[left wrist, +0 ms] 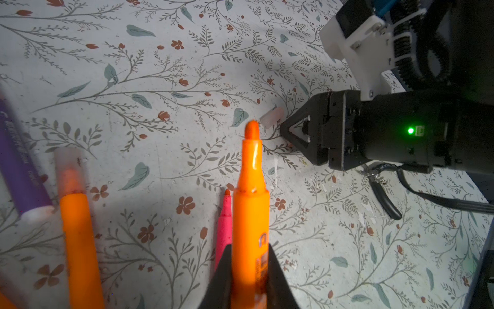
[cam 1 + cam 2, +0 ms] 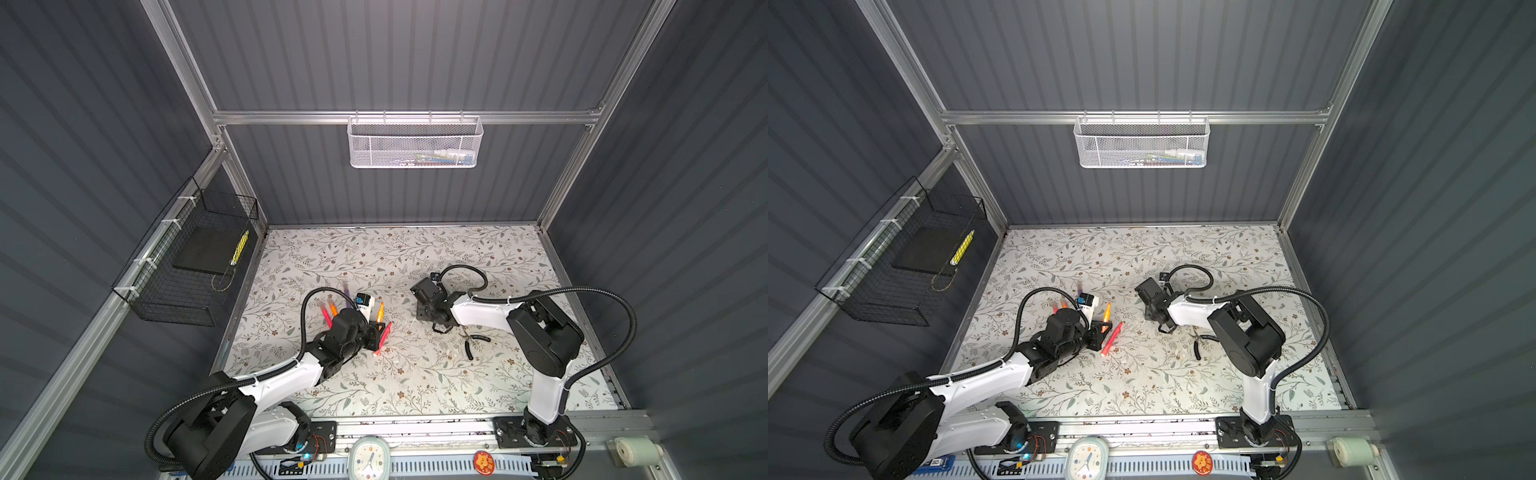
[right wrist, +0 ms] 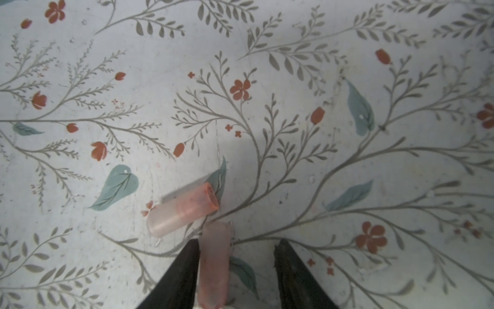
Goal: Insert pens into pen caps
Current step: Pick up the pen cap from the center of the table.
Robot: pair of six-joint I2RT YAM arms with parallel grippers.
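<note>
- Both wrist views show the right gripper (image 3: 237, 242) up close. Its two black fingers (image 3: 176, 275) are apart. A pale pink cap (image 3: 215, 262) sits between them and touches one finger only — there is a gap to the other.
- A second cap (image 3: 181, 211), see-through with an orange-red rim, lies on its side on the flowery table (image 3: 347, 160), just beside the first.
- The left wrist view shows the left gripper (image 1: 250, 247) pinching a shiny orange pen (image 1: 251, 208). The pen's bare tip points toward the right gripper.
- A pink pen (image 1: 224, 222) lies just beside it. A purple pen (image 1: 18, 166) and a capped orange pen (image 1: 77, 230) lie farther off.
- In a top view both arms reach low over the table — the right arm (image 2: 482, 311) is near the black-handled pliers (image 2: 471, 343).
</note>
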